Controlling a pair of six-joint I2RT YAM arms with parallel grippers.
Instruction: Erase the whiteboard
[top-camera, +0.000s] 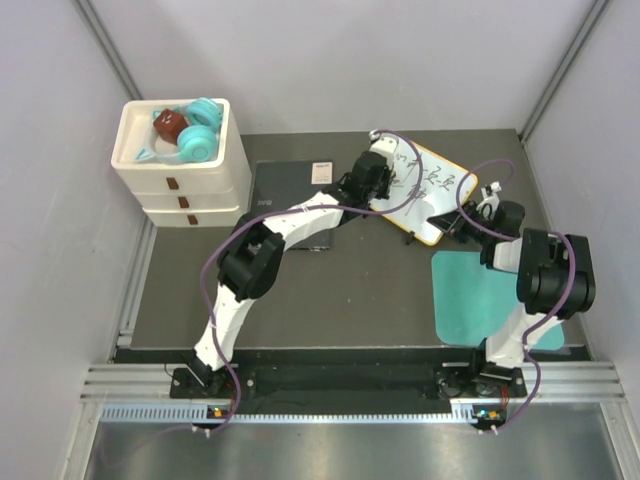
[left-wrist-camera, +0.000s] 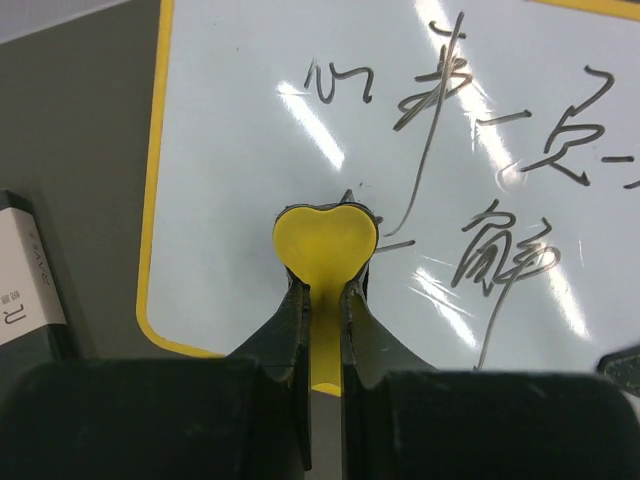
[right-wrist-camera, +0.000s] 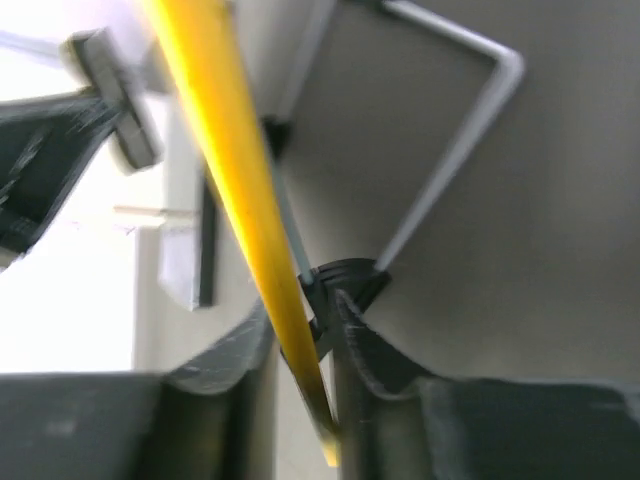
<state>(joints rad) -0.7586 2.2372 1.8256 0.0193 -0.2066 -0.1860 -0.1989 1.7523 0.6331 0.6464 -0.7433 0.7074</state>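
The whiteboard (top-camera: 432, 192) lies tilted at the back right of the table, with dark handwritten marks on it. In the left wrist view the whiteboard (left-wrist-camera: 240, 140) fills much of the frame. My left gripper (left-wrist-camera: 325, 292) is shut on a yellow heart-shaped tab on the board's yellow frame; this gripper is over the board's left part (top-camera: 382, 188). My right gripper (top-camera: 449, 222) is shut on the board's near right edge. The right wrist view shows the yellow rim (right-wrist-camera: 225, 150) between that gripper's fingers (right-wrist-camera: 305, 322).
A dark grey pad with a white label (top-camera: 290, 185) lies left of the board and shows in the left wrist view (left-wrist-camera: 25, 300). A white drawer stack (top-camera: 182, 165) holding teal and red items stands at the back left. A teal mat (top-camera: 480, 300) lies at the right.
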